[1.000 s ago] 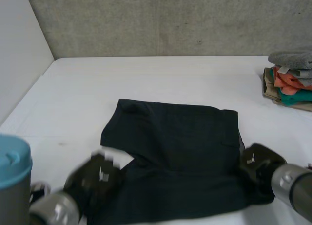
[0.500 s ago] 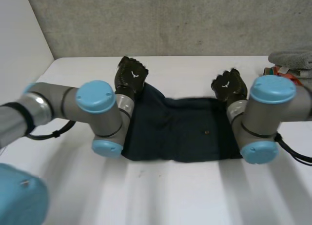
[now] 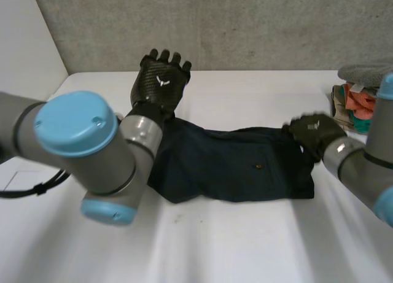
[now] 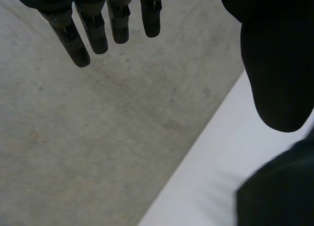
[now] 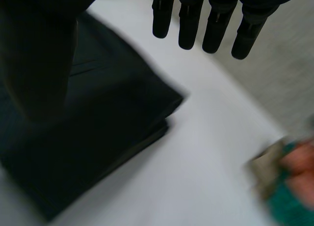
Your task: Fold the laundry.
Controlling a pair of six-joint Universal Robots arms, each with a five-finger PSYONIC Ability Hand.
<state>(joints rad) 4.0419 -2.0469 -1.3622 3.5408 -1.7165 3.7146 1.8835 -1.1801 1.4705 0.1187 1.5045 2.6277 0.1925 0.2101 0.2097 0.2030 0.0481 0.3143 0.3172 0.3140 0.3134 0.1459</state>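
Dark folded garment [image 3: 233, 166] lies flat on the white table [image 3: 258, 246]. Left hand [image 3: 161, 80] hangs above the garment's far left corner, fingers straight and spread, gripping nothing. Right hand [image 3: 313, 132] sits over the garment's far right corner, fingers straight, nothing pinched. Stack of coloured clothes [image 3: 363, 105] lies well right of the garment.
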